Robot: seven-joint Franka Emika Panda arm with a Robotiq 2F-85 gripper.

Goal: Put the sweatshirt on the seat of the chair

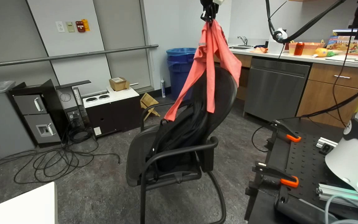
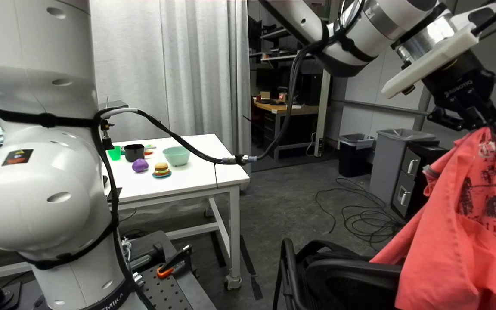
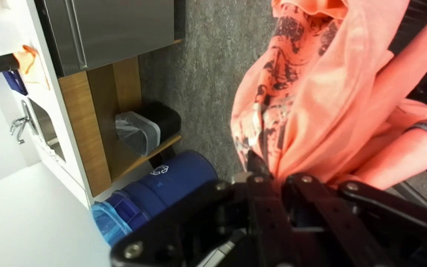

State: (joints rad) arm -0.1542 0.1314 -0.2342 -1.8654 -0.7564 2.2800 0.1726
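My gripper (image 1: 209,19) is shut on the top of the coral sweatshirt (image 1: 211,59), which hangs down bunched in loose folds. It also shows in the other views, with the gripper (image 2: 487,127) and sweatshirt (image 2: 450,241) at the right edge, and the fingers (image 3: 274,174) pinching the cloth (image 3: 321,111) in the wrist view. The black chair (image 1: 225,93) stands below. The sweatshirt hangs in front of its backrest, with one long end reaching down over a black bag (image 1: 179,137) on the seat. The seat's front part (image 1: 141,152) is bare. I cannot tell where cloth touches chair.
The chair's armrests (image 1: 179,151) flank the seat. A black robot table with orange-tipped clamps (image 1: 289,182) stands beside the chair. A blue bin (image 1: 180,73), a dishwasher (image 1: 277,88) and loose floor cables (image 1: 64,155) are around. A white table (image 2: 196,176) holds toys and a bowl.
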